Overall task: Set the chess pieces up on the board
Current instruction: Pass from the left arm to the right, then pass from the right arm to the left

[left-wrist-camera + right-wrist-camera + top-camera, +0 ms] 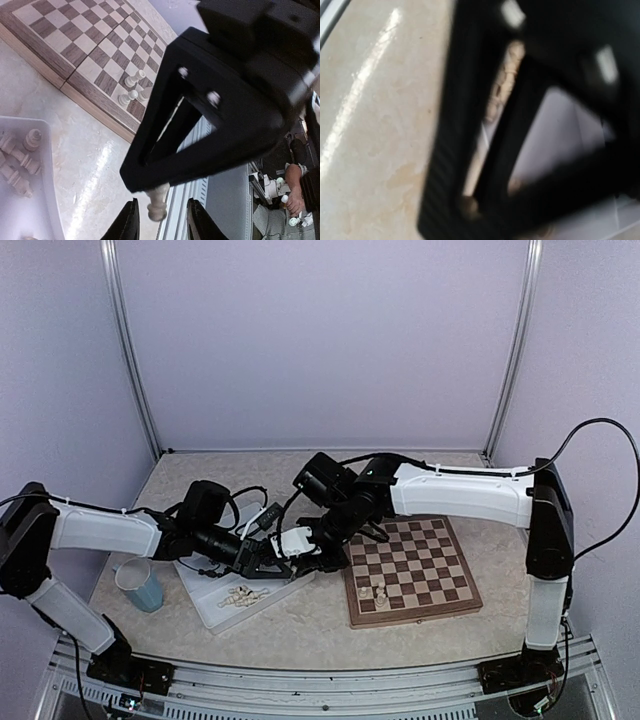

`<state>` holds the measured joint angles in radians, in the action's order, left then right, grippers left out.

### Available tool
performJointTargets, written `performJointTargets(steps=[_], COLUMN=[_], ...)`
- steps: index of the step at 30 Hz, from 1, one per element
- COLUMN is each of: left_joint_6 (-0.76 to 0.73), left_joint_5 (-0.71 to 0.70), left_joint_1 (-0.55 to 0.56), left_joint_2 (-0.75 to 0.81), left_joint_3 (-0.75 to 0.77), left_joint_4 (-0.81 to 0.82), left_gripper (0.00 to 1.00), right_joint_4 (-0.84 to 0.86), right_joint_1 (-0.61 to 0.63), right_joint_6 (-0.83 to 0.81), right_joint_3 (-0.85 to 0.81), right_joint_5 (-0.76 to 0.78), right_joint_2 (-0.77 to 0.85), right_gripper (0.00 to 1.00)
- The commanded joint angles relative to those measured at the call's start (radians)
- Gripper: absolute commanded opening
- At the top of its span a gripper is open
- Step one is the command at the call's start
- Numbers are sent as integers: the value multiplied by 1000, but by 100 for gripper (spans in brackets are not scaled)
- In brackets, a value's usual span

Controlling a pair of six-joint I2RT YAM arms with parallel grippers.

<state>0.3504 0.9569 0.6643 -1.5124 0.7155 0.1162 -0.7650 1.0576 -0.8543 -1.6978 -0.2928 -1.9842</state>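
Note:
The board [415, 612] lies right of centre with three cream chess pieces [378, 590] near its front left corner; they also show in the left wrist view [132, 87]. Both grippers meet above the right edge of the white tray [215, 612]. In the left wrist view, my right gripper's black fingers [210, 130] pinch a cream piece [158, 202] that hangs head down. My left gripper [162, 222] is open, one fingertip on either side of that piece with a gap to each. More cream pieces [243, 595] lie in the tray. The right wrist view is blurred and mostly filled by black fingers.
A light blue cup [140, 585] stands left of the tray. Cables loop above the tray behind the left wrist. The metal rail runs along the table's near edge [320, 680]. No dark brown pieces are in view.

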Motion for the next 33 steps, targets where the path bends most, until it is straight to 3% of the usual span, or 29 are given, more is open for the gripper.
performJointTargets(steps=[1,7,12,15,22,33], left_joint_6=[-36,-107,-243,-292,-322,-307], left_joint_5=[-76,-401,-737,-850,-845,-693], left_joint_1=[-16,5,172,240,285,287], left_joint_2=[74,204,330,324,170,45], left_joint_3=[4,-30,-45,-29,35,113], left_joint_4=[4,43,186,288,453,482], left_gripper=[35,40,41,42,44,42], right_joint_4=[39,120,251,328,472,520], right_joint_1=[-96,-271,-403,-449,-469,-468], right_joint_6=[82,224,400,498,645,685], right_joint_3=[55,185,304,349,396,417], right_joint_5=[-176,-469,-755,-901,-1057,-1068], right_joint_2=[84,168,211,218,216,216], right_gripper=[8,8,8,9,9,10])
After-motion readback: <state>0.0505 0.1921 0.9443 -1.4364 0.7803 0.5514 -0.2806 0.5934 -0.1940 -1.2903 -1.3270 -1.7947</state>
